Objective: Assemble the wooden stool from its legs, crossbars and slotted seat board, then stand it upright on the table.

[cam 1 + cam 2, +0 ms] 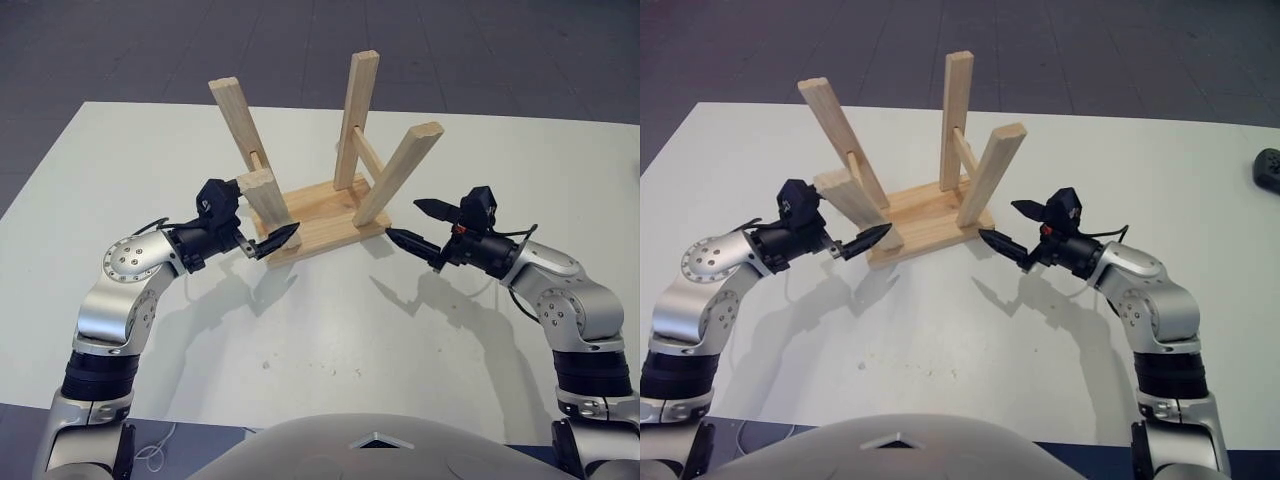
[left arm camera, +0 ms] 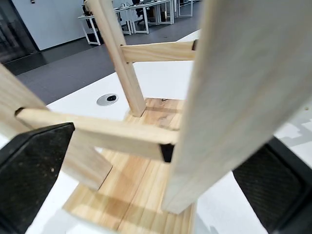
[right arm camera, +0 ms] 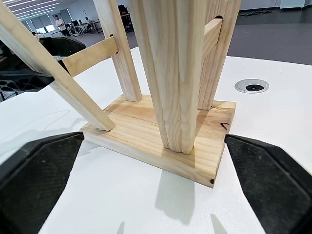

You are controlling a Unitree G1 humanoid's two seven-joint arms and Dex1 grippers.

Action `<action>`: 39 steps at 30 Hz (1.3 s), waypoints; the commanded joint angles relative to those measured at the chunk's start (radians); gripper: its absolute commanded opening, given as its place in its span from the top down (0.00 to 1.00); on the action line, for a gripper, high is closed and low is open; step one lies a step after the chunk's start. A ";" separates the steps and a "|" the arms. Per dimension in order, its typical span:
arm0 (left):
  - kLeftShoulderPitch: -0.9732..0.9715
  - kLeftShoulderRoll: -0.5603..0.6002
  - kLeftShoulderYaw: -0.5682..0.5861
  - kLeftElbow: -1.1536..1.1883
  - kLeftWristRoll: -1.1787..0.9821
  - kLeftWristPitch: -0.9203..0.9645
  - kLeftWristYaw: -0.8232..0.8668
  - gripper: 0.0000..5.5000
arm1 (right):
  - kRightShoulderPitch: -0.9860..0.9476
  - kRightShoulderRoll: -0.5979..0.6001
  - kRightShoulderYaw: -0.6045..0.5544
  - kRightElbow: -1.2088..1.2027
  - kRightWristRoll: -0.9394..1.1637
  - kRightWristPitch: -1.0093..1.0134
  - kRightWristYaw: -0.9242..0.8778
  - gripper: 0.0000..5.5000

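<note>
Stool (image 1: 330,190) is recorded inverted on the white desk (image 1: 330,340), between the two arms. Its seat board (image 1: 322,222) lies flat on the desk surface and its four legs (image 1: 358,110) point upward, splayed slightly outward. Crossbars (image 2: 97,134) are seen seated in the leg mortises, one on each side pair. The wood is pale, unfinished and square-edged with visible grain; it is judged rigid and light. The long axis of the board runs roughly left to right across the robot's front, skewed so that its left end lies nearer the robot. Left claw (image 1: 275,240) is released: in the left wrist view its pads (image 2: 34,170) stand either side of the near-left leg (image 1: 262,195), with a gap visible on at least one side, so no grasp is noted. Right claw (image 1: 402,218) is likewise spread wide, just beside the near-right leg (image 1: 400,170) and the board's right end, touching neither. Both arms are about equally near, the left marginally closer. Assembly is judged complete, with only the turning upright left. That move depends on each claw closing on the leg directly ahead of it, and a one-sided grip is judged a risk of pulling a joint loose.
</note>
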 commanded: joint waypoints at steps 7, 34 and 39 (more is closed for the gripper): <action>-0.003 -0.015 -0.015 0.070 0.052 -0.033 -0.015 0.02 | 0.027 0.003 -0.025 -0.038 0.008 0.024 -0.016 0.02; -0.267 -0.008 -0.148 0.482 0.185 -0.338 -0.376 0.60 | -0.141 -0.021 0.053 0.222 -0.096 -0.026 0.145 0.02; -0.257 -0.018 -0.139 0.473 0.171 -0.338 -0.378 0.77 | -0.119 -0.017 0.071 0.213 -0.119 -0.031 0.146 0.02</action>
